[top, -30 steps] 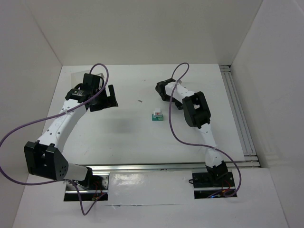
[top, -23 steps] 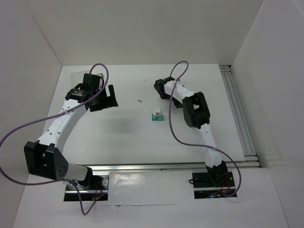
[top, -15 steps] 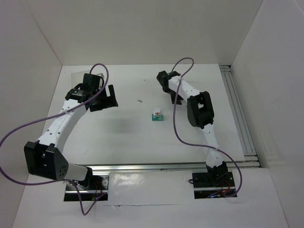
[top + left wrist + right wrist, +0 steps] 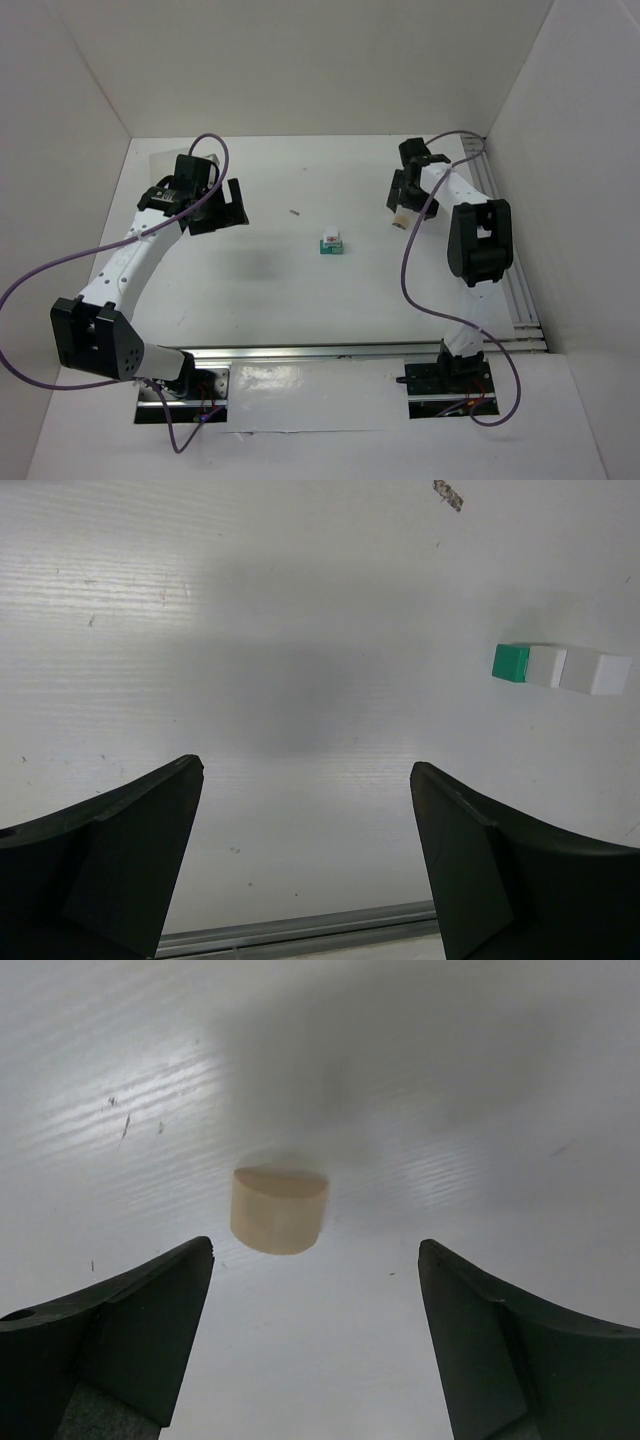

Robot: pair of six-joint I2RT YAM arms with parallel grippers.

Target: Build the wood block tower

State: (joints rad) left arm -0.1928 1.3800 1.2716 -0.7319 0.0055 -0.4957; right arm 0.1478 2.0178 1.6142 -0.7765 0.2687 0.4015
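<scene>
White cube point(image 4: 575, 670) stacked on teal cube point(image 4: 511, 662); tan cylinder point(image 4: 279, 1210) stands upright, well apart.

Left tool point(image 4: 305, 770), right tool point(image 4: 316, 1250) (both agape)

On the table point(image 4: 250, 285), at its middle, the upper cube point(image 4: 331, 240) sits on the lower cube point(image 4: 326, 249). The cylinder point(image 4: 399, 217) stands right of them, slightly farther, well apart, between the right gripper's point(image 4: 315, 1250) spread fingers, touching neither. The tray point(image 4: 158, 165) lies far left, behind the left gripper point(image 4: 305, 768).
</scene>
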